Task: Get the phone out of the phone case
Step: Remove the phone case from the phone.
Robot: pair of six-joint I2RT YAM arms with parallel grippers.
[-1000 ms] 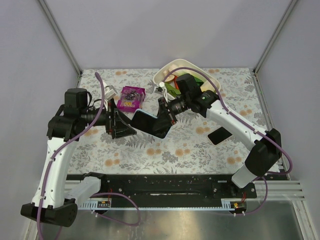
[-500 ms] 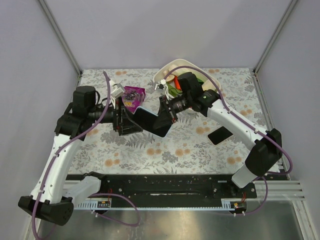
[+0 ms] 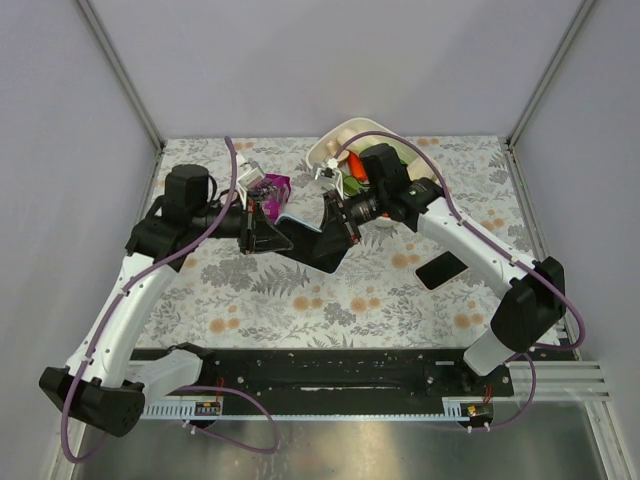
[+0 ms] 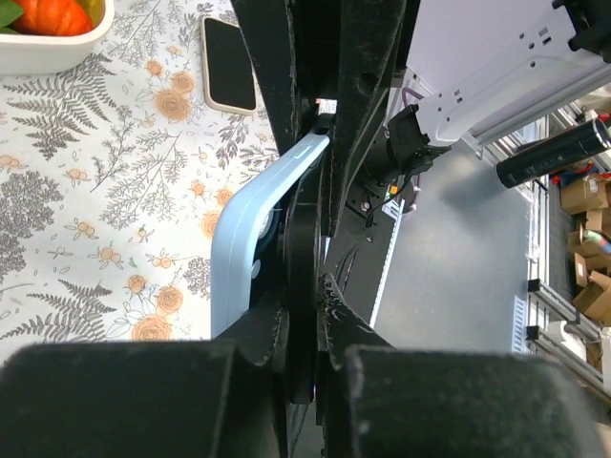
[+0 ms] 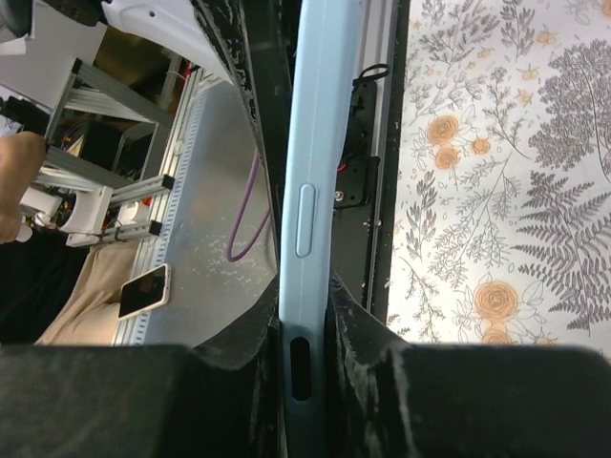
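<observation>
The phone sits in a light-blue phone case [image 5: 305, 191] and hangs above the middle of the table. Its dark face [image 3: 308, 245] shows in the top view. My right gripper [image 3: 336, 224] [image 5: 304, 355] is shut on the case's right end, one finger on each flat side. My left gripper [image 3: 262, 226] [image 4: 302, 292] is shut on the thin black edge of the phone [image 4: 304, 253] at the other end. There the blue case [image 4: 246, 234] curves away outside my left finger. Part of the phone is hidden by both grippers.
A second dark phone [image 3: 441, 270] [image 4: 229, 76] lies flat on the floral cloth at the right. A white bowl [image 3: 322, 152] of toy vegetables stands at the back, behind my right wrist. A purple packet [image 3: 273, 188] lies just behind my left gripper.
My left arm has swung right and up to the phone's left end, and its open jaws have closed there. The right gripper kept its grip and barely moved.
</observation>
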